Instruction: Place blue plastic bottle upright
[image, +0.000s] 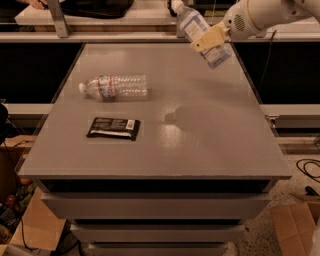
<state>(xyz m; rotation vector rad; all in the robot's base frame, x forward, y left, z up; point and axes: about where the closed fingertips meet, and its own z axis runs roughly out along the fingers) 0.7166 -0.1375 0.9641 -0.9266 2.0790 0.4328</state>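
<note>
The blue plastic bottle (196, 30) is a clear bottle with a white cap and a pale label. It is held in the air above the far right part of the grey table (210, 145), tilted with its cap up and to the left. My gripper (210, 39) is shut on the bottle's middle, reaching in from the upper right. The bottle's shadow falls on the table's centre right.
A ribbed clear bottle (114, 86) with a red-blue band lies on its side at the table's left. A black flat packet (113, 128) lies in front of it. A rail and counter run behind the table. Cardboard boxes (35, 225) stand on the floor at the lower left.
</note>
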